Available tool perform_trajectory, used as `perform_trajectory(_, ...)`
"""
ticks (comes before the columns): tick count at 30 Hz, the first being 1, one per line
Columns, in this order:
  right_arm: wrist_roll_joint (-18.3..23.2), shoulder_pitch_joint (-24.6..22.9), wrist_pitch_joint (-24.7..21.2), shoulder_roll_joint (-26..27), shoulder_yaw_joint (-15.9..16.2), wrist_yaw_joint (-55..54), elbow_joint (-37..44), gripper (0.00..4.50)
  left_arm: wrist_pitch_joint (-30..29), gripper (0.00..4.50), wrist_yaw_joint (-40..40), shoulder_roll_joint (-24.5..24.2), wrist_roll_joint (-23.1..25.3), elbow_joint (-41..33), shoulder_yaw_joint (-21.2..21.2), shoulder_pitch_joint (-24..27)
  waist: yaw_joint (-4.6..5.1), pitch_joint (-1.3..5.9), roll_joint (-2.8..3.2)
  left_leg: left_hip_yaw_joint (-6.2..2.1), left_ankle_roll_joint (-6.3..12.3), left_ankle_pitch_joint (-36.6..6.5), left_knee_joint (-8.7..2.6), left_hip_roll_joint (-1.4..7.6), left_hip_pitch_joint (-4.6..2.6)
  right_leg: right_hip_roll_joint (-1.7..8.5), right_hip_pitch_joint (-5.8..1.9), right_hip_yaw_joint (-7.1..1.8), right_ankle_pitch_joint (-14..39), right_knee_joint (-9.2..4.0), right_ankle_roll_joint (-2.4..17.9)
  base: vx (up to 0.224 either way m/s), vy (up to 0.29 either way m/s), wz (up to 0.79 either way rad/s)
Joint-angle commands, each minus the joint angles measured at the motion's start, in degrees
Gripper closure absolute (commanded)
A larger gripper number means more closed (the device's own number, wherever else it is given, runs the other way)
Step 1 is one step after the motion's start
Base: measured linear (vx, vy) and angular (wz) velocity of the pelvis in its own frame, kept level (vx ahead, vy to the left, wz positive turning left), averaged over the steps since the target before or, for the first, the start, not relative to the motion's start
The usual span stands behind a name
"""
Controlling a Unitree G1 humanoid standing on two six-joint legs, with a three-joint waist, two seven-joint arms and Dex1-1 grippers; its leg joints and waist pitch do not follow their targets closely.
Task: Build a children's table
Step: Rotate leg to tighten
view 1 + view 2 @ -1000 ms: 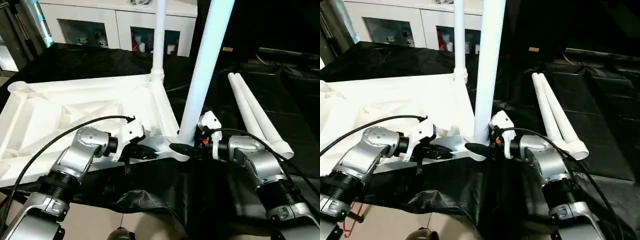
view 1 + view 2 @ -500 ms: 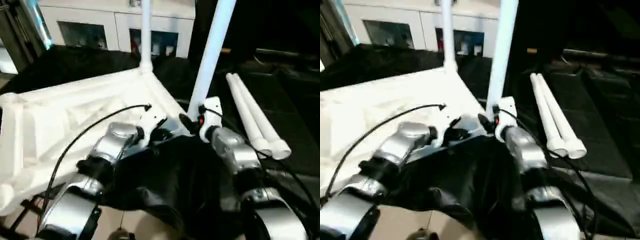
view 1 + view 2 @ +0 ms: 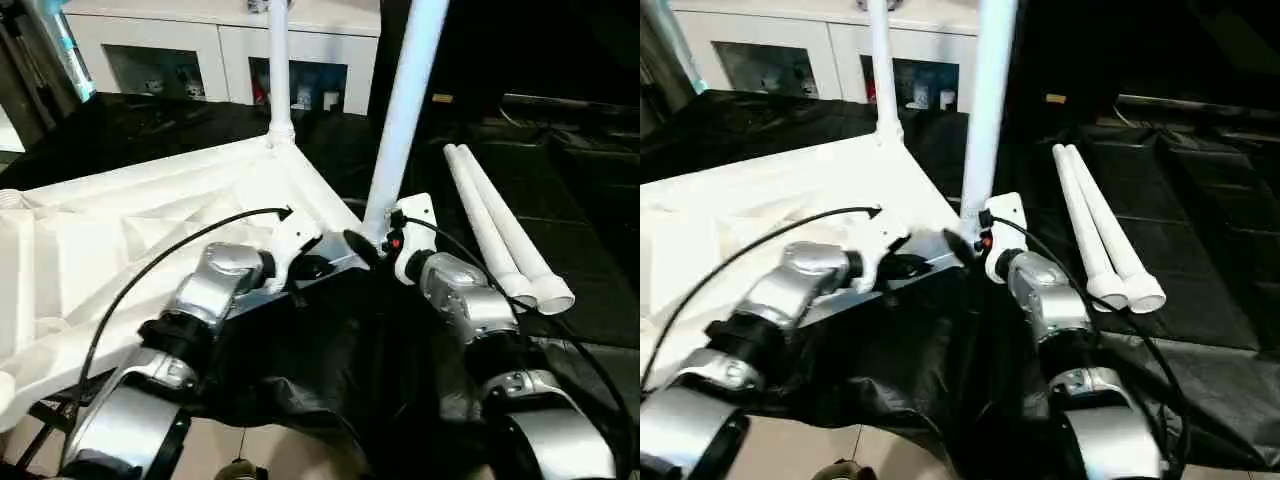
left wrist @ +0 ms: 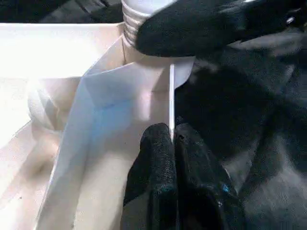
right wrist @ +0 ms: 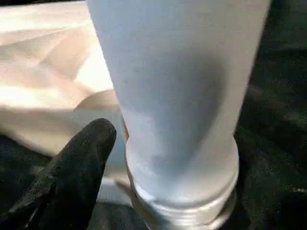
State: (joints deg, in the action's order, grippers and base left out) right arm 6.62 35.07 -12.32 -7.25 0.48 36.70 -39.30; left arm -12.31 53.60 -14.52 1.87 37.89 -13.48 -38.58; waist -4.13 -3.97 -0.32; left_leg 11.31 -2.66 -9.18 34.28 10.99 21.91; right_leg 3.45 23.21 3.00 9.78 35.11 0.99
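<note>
The table top (image 3: 150, 230) lies upside down on the black cloth (image 3: 340, 370), ribs up. One leg (image 3: 277, 70) stands in the far corner socket. A second leg (image 3: 405, 110) stands in the near corner socket (image 5: 182, 191), right by my two grippers. Two more legs (image 3: 500, 235) lie on the cloth, just past that near leg, side by side.

My left gripper (image 4: 173, 143) is pinched tight on the thin rim of the top, close to the near leg. I judge this grip keeps the top from sliding, so I want to hold it firm.

My right gripper (image 3: 368, 243) sits at the foot of the near leg. I see one black finger (image 5: 79, 158) beside the leg, with a gap between them. I can't tell how wide the jaws stand, and I don't think they grip the leg.

I think the step now is seating this leg. The threads at its foot show above the socket, so it may need more turning. I should keep the leg straight up while turning, or it could go in crooked.
</note>
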Motion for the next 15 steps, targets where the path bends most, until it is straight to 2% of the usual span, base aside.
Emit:
perform_trajectory(1, 1.55, -1.19, -2.06, 0.12, 3.97, 7.26, 2.51, 0.59, 3.46, 4.50, 4.16, 1.15, -3.78, -4.11, -0.44, 0.18, -0.10, 4.63, -0.17, -1.35, 1.20, -13.02, -3.98, 2.39, -1.31, 4.79, -2.70, -2.58, 13.31, -4.30, 11.60, 0.000, 0.000, 0.00)
perform_trajectory(6, 3.16, -3.49, -4.52, -3.96, 5.53, 16.46, 6.75, 0.59, 2.37, 4.50, 10.20, -1.83, -5.19, -6.97, -1.24, 2.12, -0.62, 4.56, 0.03, -1.07, 1.87, -12.54, -3.87, 2.53, -1.35, 4.61, -2.62, -2.55, 12.13, -4.18, 12.42, 0.000, 0.000, 0.00)
perform_trajectory(9, 4.23, -4.33, -4.88, -5.28, 5.48, 19.11, 8.18, 0.59, 0.72, 4.50, 13.63, -3.29, -6.11, -9.11, -1.62, 3.45, -0.97, 4.46, 0.05, -1.17, 1.00, -14.03, -4.04, 2.69, -1.59, 4.80, -2.35, -2.54, 14.82, -4.41, 12.28, 0.000, 0.000, 0.00)
perform_trajectory(14, 4.99, -5.37, -6.48, -6.74, 5.84, 22.21, 10.15, 0.59, -0.75, 4.50, 16.71, -4.93, -6.58, -11.75, -1.73, 5.04, -1.12, 4.28, -0.03, -1.25, 0.37, -14.98, -4.20, 2.67, -1.56, 4.85, -2.26, -2.59, 17.55, -4.64, 11.29, 0.000, 0.000, 0.00)
perform_trajectory(15, 5.04, -5.55, -6.65, -6.90, 6.00, 22.51, 10.36, 0.75, -1.05, 4.50, 17.13, -5.19, -6.69, -12.10, -1.78, 5.24, -1.10, 4.34, -0.07, -1.28, 0.35, -14.81, -4.22, 2.66, -1.52, 4.85, -2.28, -2.59, 17.44, -4.57, 11.16, 0.000, 0.000, 0.00)
